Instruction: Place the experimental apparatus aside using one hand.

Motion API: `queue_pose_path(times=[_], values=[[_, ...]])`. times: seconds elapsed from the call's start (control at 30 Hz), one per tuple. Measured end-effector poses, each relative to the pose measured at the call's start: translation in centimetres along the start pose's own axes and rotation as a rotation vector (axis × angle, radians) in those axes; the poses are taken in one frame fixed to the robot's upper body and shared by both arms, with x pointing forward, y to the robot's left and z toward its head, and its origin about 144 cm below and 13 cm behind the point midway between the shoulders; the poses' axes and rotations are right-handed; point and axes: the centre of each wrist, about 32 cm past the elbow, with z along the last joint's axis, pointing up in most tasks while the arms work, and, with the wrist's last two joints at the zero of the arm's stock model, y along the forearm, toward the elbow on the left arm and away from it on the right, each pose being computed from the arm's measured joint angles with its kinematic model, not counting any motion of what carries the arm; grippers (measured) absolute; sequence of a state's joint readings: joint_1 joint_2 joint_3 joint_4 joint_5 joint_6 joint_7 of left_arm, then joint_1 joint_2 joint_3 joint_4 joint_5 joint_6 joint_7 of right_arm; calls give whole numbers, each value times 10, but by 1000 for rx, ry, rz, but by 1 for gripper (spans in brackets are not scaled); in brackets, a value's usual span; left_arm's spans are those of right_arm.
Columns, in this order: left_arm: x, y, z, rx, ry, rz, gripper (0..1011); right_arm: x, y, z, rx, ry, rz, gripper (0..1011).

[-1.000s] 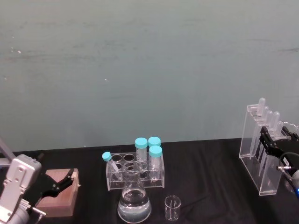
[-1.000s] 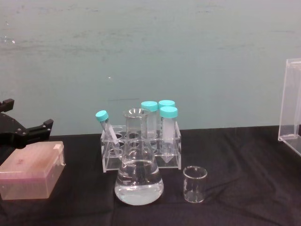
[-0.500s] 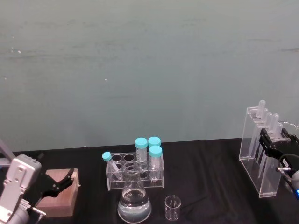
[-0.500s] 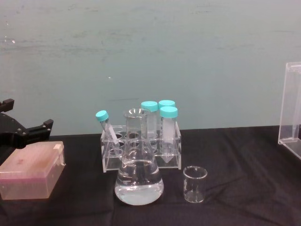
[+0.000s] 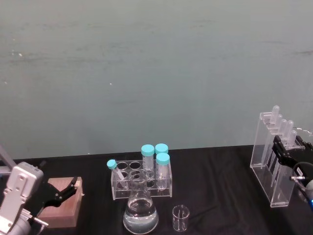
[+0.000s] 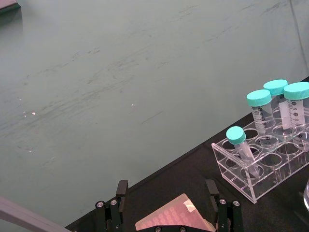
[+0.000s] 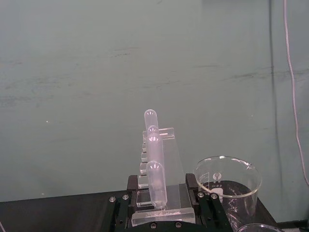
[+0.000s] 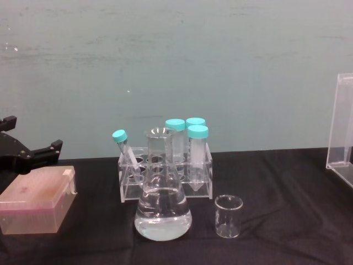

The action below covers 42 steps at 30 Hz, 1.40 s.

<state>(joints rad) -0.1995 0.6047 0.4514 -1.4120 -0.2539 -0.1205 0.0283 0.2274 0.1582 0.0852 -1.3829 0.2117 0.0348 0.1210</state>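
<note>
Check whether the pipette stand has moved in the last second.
Yes. Held in the right gripper, the pipette stand has sunk slightly toward the black tabletop, while the test-tube rack stayed put. The left gripper idles by the pink box.

head: high, downward | chest: low, level | wrists: close, forward | shared: conical flask (image 5: 140, 214)

**ARM AND GRIPPER STATUS**

I read the left gripper (image 5: 59, 195) low at the left edge of the head view, wrist housing tilted forward, jaws spread wide with nothing between them. The right gripper (image 5: 284, 151) reaches in from the far right, jaws clamped either side of the pipette stand (image 5: 264, 161).
</note>
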Motion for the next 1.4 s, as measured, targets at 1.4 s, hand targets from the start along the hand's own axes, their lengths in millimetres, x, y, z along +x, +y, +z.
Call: queue_pose_path(times=[1.4], values=[[0, 0, 0, 0, 0, 0, 1000, 0, 1, 0, -9, -10, 11, 601]])
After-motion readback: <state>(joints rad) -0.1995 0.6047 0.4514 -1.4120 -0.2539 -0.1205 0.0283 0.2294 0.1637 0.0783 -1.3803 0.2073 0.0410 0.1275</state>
